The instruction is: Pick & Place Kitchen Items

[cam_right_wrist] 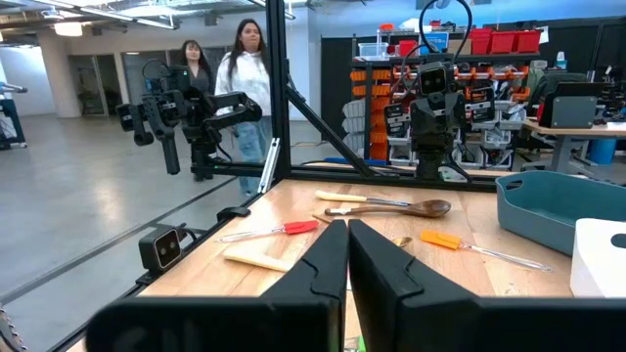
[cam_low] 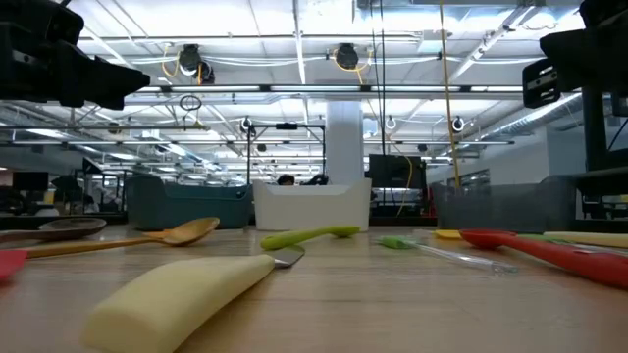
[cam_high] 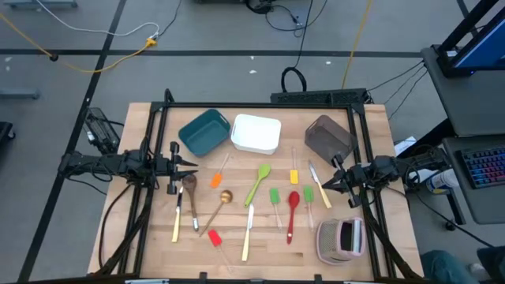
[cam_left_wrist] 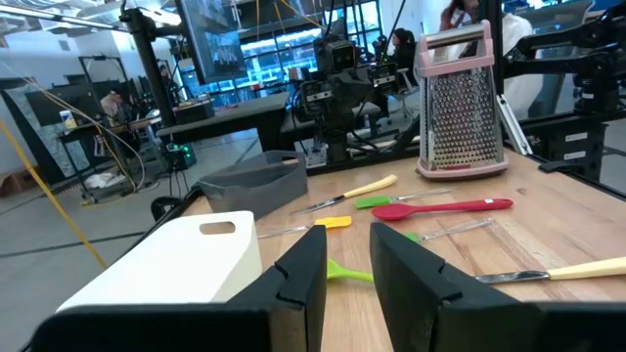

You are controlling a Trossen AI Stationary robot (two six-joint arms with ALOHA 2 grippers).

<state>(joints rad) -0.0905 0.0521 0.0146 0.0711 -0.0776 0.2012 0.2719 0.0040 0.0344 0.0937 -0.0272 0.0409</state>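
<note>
Slim utensils lie flat on the wooden table between my grippers: a green spoon [cam_high: 259, 182], a red spoon [cam_high: 292, 211], a brass spoon [cam_high: 222, 200], a wooden spoon [cam_high: 189, 186], pale-handled knives [cam_high: 248, 233] and small spatulas, orange [cam_high: 216, 179], yellow [cam_high: 294, 177], green [cam_high: 274, 196] and red [cam_high: 215, 237]. My left gripper [cam_high: 192, 166] [cam_left_wrist: 348, 279] hovers at the table's left side beside the wooden spoon, fingers a little apart and holding nothing. My right gripper [cam_high: 324, 183] [cam_right_wrist: 347, 259] hovers at the right side near a knife [cam_high: 319, 184], shut and holding nothing.
Three bins stand along the far edge: teal [cam_high: 203, 132], white [cam_high: 256, 134] and brown-grey [cam_high: 327, 136]. A pink-grey grater [cam_high: 341, 239] lies at the near right corner. A black frame borders the table. People stand in the room beyond [cam_right_wrist: 245, 59].
</note>
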